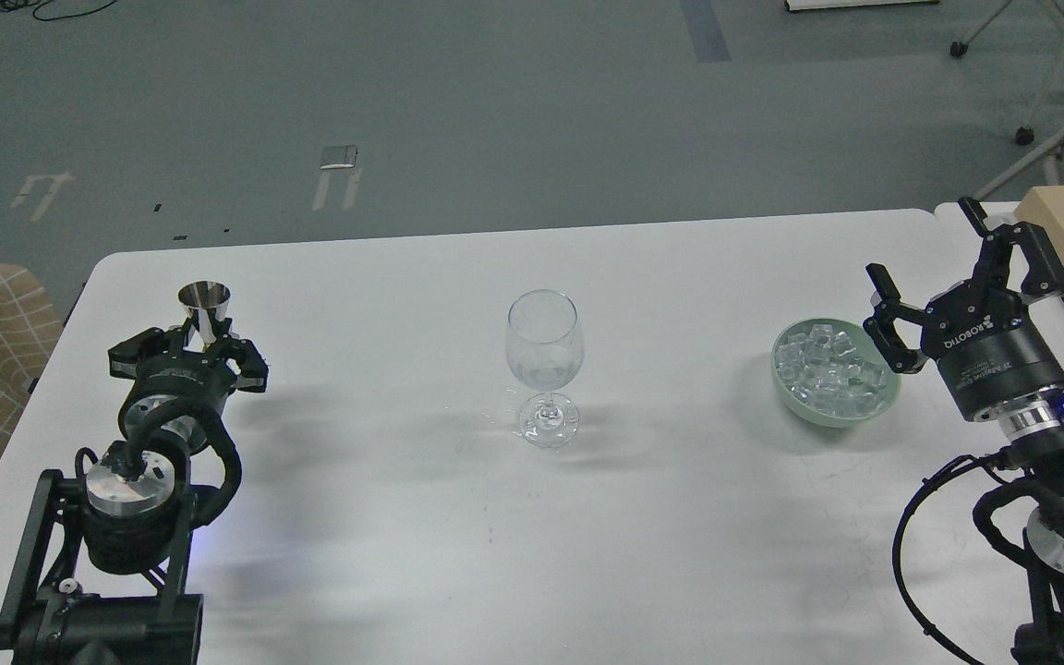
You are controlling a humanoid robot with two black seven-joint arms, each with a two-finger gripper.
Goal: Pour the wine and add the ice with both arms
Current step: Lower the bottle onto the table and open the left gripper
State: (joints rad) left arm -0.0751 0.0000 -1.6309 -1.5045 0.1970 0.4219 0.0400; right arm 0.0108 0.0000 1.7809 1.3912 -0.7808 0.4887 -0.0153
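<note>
At the left of the frame the left pincer (204, 356) sits around the foot of a small steel measuring cup (205, 312), its fingers on either side of the cup's waist; whether they are truly clamped on it or merely set beside it I cannot tell, since the wrist hides the contact. At the right of the frame the right pincer (934, 296) stands with its fingers plainly apart and empty, just beside the right rim of the green bowl (874, 411) that holds the ice (828, 365); one finger's lower knuckle overlaps the rim in this view, though touching or not is unclear. The wine glass (544, 365) stands upright in the middle of the white worktop (532, 554), well apart from both arms, with little or nothing in it as far as can be seen.

The risks, as I judge them: a loose hold on the tapered, polished cup could let it slip or tilt early, spilling on the worktop before it reaches the glass; the glass is tall on a narrow stem, so a brush from either arm would topple it; the cubes are small, clear and slick, so the wide pincer may pinch air, squirt one out, or shove the light bowl sideways; both arms converging on the glass at once could collide.
</note>
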